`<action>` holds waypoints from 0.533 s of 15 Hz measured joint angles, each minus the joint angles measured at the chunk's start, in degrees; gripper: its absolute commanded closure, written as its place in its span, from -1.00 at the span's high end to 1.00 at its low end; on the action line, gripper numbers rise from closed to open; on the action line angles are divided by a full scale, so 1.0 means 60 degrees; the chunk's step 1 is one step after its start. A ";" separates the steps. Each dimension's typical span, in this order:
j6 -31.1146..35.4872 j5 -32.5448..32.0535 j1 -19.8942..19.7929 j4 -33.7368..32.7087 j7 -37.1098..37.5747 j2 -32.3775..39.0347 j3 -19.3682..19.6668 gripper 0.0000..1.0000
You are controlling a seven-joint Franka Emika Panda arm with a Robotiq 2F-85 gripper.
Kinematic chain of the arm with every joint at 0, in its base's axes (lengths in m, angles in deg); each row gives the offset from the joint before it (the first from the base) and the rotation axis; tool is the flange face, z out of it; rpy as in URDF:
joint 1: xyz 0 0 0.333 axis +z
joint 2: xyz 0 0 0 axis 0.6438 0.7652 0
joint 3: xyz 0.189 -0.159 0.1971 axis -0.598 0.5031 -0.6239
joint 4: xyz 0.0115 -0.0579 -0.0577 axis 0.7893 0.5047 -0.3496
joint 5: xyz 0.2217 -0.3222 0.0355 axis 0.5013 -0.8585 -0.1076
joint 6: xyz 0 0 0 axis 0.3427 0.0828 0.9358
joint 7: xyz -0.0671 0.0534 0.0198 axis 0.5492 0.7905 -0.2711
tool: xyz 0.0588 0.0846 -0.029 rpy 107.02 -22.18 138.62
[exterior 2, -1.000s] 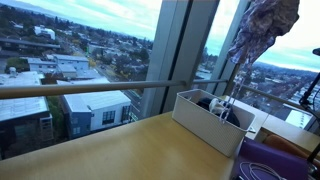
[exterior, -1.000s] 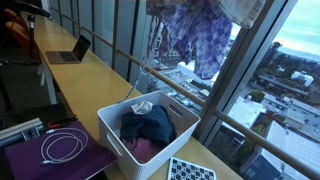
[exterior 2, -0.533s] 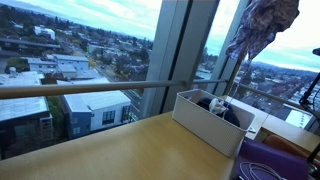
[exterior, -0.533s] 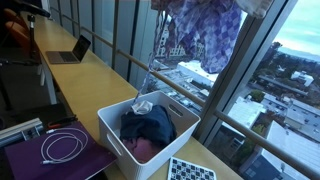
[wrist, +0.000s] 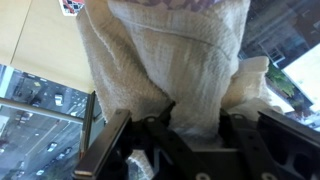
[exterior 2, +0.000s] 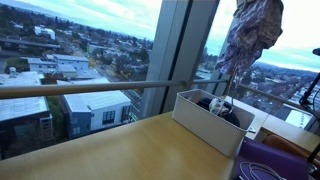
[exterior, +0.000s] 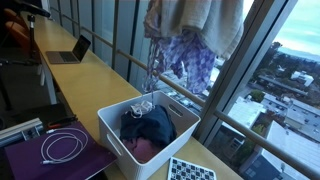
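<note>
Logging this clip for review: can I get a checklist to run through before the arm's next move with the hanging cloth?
1. Cloth clamped between the jaws: ok.
2. Cloth hanging above the white bin: ok.
3. Lowest hem clear of the bin's rim: cannot tell.
4. Bin upright: ok.
5. White cable and laptop apart from the cloth: ok.
6. Cloth clear of the window glass: cannot tell.

Shows a plaid cloth (exterior 2: 250, 40) hanging bunched high at the right, well above a white bin (exterior 2: 205, 125) with dark clothes (exterior 2: 218, 104) inside. Places the bin on the wooden surface (exterior 2: 100, 150), beside tall windows (exterior 2: 90, 50), near a purple mat (exterior 2: 270, 160).
</note>
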 measured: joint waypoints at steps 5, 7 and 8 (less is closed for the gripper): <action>0.0963 0.0010 0.0107 0.1981 0.0144 -0.0004 -0.0104 -0.86; 0.1365 0.0019 0.0200 0.2744 0.0221 0.0000 -0.0109 -0.86; 0.1550 0.0025 0.0248 0.3096 0.0257 0.0003 -0.0109 -0.86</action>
